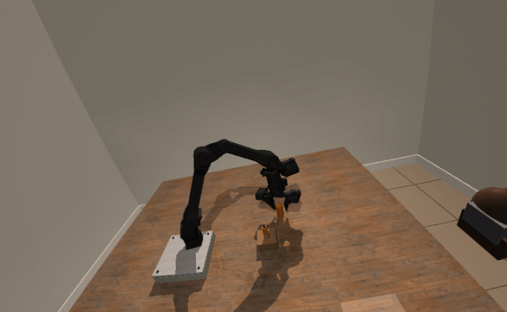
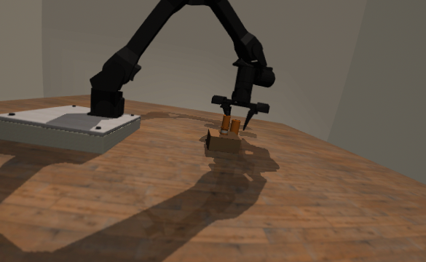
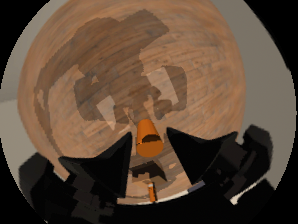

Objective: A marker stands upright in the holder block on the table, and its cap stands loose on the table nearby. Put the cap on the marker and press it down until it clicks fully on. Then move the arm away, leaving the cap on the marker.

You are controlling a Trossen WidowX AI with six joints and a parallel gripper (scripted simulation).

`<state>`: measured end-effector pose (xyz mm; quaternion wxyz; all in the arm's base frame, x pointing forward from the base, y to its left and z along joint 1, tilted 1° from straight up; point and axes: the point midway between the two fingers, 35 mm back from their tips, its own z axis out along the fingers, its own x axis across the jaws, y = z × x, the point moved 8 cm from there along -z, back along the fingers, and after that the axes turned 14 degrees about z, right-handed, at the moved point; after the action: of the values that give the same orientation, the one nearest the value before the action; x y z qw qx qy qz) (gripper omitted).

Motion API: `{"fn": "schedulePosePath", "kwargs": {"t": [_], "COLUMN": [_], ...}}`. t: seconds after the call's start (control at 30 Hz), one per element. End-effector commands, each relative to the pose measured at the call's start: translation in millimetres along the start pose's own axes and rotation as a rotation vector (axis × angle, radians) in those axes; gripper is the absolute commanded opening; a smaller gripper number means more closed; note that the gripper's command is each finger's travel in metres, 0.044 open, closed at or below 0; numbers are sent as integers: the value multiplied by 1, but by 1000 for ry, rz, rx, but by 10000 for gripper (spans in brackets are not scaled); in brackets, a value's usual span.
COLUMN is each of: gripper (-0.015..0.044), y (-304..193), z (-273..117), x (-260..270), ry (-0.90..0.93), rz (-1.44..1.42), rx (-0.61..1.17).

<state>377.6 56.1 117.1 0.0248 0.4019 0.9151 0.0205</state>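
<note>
Open Gripper Over the Orange Cap

Near the middle of the top view, the black gripper (image 1: 280,208) (image 2: 236,121) (image 3: 149,132) points down with its fingers spread apart. The orange cap (image 1: 280,210) (image 2: 235,126) (image 3: 149,140) stands on the wooden table (image 1: 344,243) (image 2: 307,204) (image 3: 210,65), low in the middle of the wrist view. The orange marker (image 1: 264,231) (image 2: 226,124) (image 3: 152,193) stands up in the brown block (image 1: 269,244) (image 2: 224,143), near the cap, with no cap on.
</note>
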Motion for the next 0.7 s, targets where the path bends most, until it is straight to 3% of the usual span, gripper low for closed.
{"fn": "schedulePosePath", "kwargs": {"t": [0.0,0.07,0.17,0.53,0.67], "gripper": [252,252,173,100,0], "y": [-2,-2,-1,-1,-1], "z": [8,8,8,8,0], "x": [1,1,2,1,1], "ry": [10,10,10,10,10], "rz": [-4,-4,-4,-4,-4], "rx": [8,8,8,8,8]}}
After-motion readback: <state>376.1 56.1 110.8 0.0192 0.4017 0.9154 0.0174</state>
